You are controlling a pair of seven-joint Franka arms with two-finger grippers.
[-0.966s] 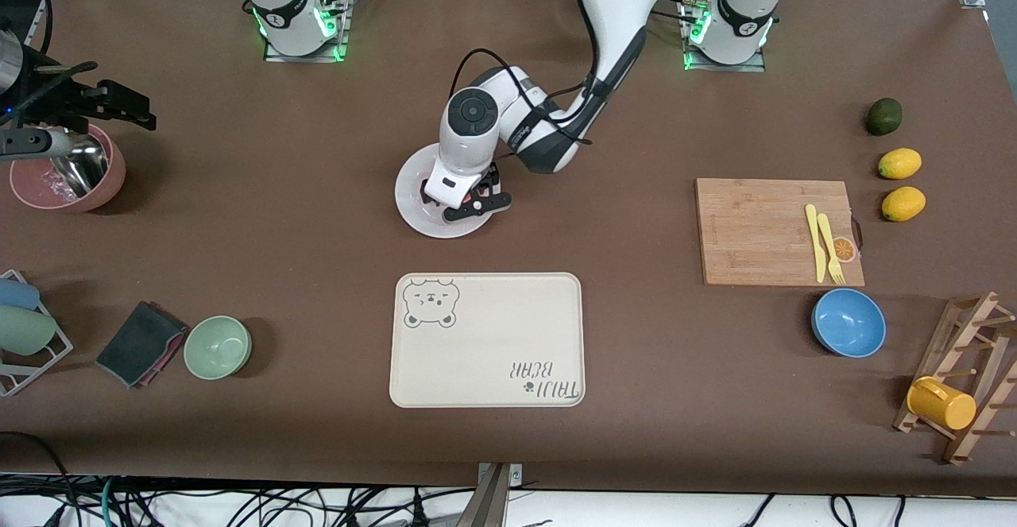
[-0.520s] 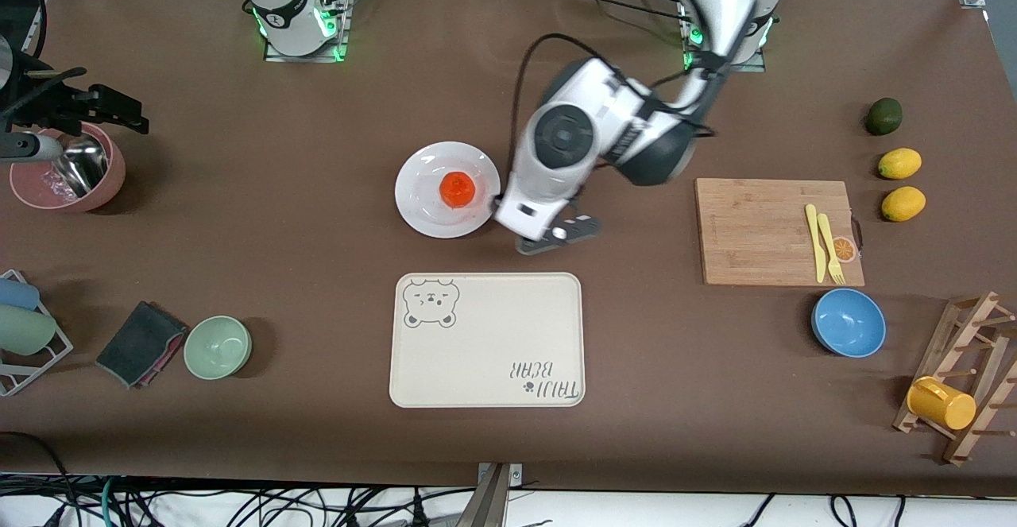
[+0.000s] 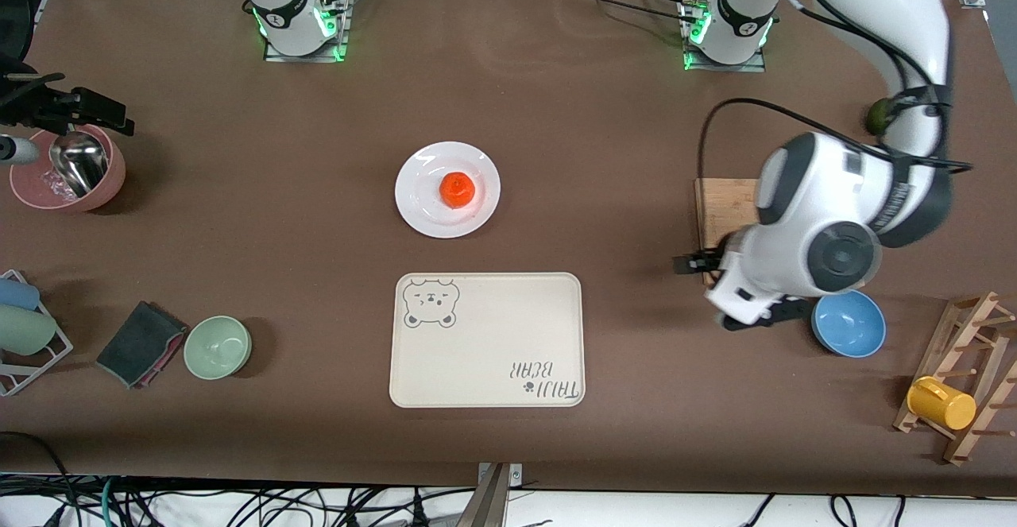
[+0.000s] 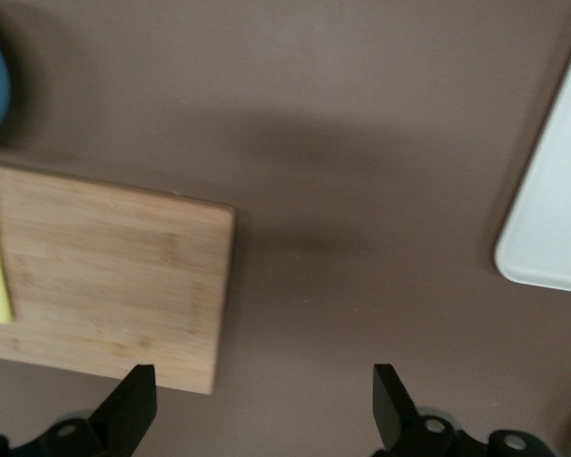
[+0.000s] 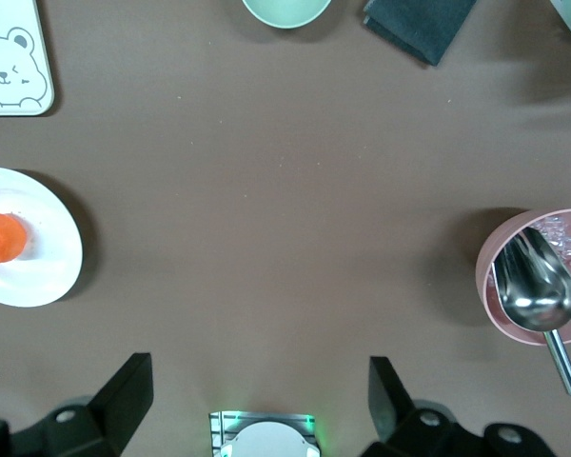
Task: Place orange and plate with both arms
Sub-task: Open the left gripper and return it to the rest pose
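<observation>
Orange (image 3: 458, 189), small round red-orange fruit: rests centred on the glossy white round plate (image 3: 413, 205); probably light, firm, roll-prone; grip its sides. Left gripper (image 4: 262, 405), wide and empty, hovers over the bamboo cutting board (image 4: 105, 286). Right gripper (image 5: 257, 400), wide, waits above the pink bowl (image 3: 111, 173).

The orange (image 3: 458, 190) is bright red-orange, the plate (image 3: 421, 209) is plain glossy white, and the counter (image 3: 318, 233) is brown.

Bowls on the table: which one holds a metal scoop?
The pink bowl at the right arm's end of the table; a metal scoop sits in it. The green bowl and blue bowl hold nothing visible.
</observation>
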